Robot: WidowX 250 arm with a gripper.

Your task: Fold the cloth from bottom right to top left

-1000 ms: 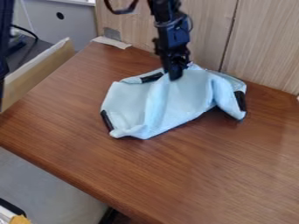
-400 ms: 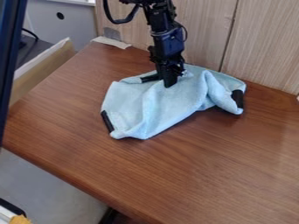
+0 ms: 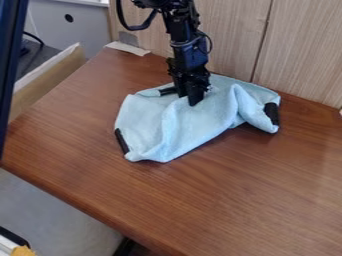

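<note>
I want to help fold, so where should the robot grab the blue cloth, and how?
Probably by the raised fold in the light blue cloth, toward the picture's right. Come from above and pinch across it: it stands up as a ridge, while the cloth's left part lies flatter.

In the camera view, the cloth (image 3: 200, 125) is laid on the rear part of the surface (image 3: 234, 195); the surface is backed by a panelled wall (image 3: 230, 35); the pincer (image 3: 188, 99) is placed at the cloth's rear part, with one patch (image 3: 167, 91) seen just left of it; another patch (image 3: 121, 141) is borne at the cloth's left edge, a third (image 3: 271, 113) at its right; a flat strip (image 3: 127, 48) is set at the surface's rear left corner.
</note>
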